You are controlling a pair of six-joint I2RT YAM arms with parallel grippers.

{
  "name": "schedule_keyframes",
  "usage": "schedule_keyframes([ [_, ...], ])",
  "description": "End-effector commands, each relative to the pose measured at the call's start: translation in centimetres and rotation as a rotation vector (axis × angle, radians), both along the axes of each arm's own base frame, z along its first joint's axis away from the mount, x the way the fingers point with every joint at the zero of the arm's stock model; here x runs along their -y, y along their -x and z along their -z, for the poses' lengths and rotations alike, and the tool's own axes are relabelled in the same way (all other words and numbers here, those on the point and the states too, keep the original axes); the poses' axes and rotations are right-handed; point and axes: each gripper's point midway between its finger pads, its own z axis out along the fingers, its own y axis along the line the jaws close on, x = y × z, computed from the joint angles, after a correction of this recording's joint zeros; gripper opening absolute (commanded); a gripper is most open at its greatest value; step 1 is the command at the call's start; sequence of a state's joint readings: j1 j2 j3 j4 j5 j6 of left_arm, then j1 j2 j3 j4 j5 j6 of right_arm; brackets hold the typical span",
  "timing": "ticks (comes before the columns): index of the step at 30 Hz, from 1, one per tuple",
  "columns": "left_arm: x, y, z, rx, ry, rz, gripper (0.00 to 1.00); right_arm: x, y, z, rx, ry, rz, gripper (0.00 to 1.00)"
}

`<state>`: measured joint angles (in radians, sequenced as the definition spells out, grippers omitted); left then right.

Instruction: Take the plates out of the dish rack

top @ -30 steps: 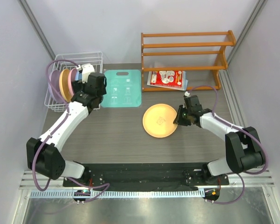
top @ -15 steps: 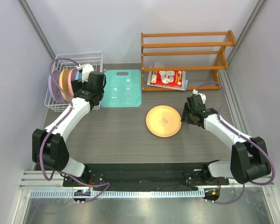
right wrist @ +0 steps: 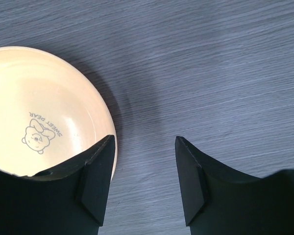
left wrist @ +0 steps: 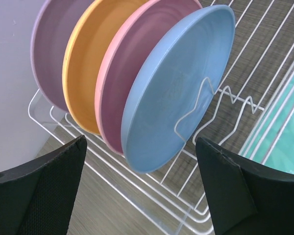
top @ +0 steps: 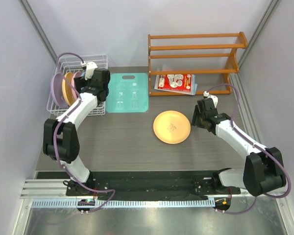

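Catching two rims at once looks like the main risk. In the dish rack (top: 95, 62) at the far left corner of the tabletop (top: 117, 142), the plates lean tightly together. The left fingers (left wrist: 39, 196) are spread wide and empty around the light blue plate (left wrist: 176, 88), so closing a little too deep could also pinch the pink plate (left wrist: 122, 73). A wire divider crosses the blue plate's face, and a skewed lift might snag on it and drag the rack.

Four plates stand in the rack: light blue, pink, orange plate (left wrist: 85, 68) and lavender plate (left wrist: 51, 49). One yellow plate (top: 171, 127) lies flat right of the tabletop's centre. The right fingers (right wrist: 95, 181) sit just beside it, parted and holding nothing.
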<state>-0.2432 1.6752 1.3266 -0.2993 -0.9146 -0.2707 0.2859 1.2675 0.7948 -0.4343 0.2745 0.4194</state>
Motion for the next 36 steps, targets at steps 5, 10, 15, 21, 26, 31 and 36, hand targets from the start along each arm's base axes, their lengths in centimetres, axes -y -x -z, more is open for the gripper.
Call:
schedule_keyframes([
  [5,-1.3,-3.1,-1.9,0.082,-0.05,-0.069,0.82,-0.3,-1.8,-0.6,0.031,0.007,-0.006,0.57],
  [10,-2.5,-3.0,-1.6,0.068,-0.085,-0.119,0.7,-0.6,-2.0,0.1,0.012,0.006,-0.018,0.57],
  [15,-3.4,-2.7,-1.0,0.048,-0.104,-0.148,0.62,-0.6,-2.1,0.7,-0.004,0.01,-0.025,0.56],
  [21,-4.1,-2.7,-0.3,0.034,-0.113,-0.166,0.46,-0.9,-2.0,1.1,-0.01,0.005,-0.033,0.56],
  [26,-4.3,-2.9,0.5,0.01,-0.122,-0.175,0.18,-0.7,-2.0,1.0,-0.006,0.009,-0.028,0.56],
  [31,-4.5,-2.4,0.2,0.007,-0.129,-0.187,0.0,-0.7,-1.9,1.3,-0.014,0.011,-0.028,0.56],
  [36,-5.2,-1.3,-1.9,0.032,-0.161,-0.227,0.0,-0.8,-1.8,1.6,-0.019,0.005,-0.031,0.56],
])
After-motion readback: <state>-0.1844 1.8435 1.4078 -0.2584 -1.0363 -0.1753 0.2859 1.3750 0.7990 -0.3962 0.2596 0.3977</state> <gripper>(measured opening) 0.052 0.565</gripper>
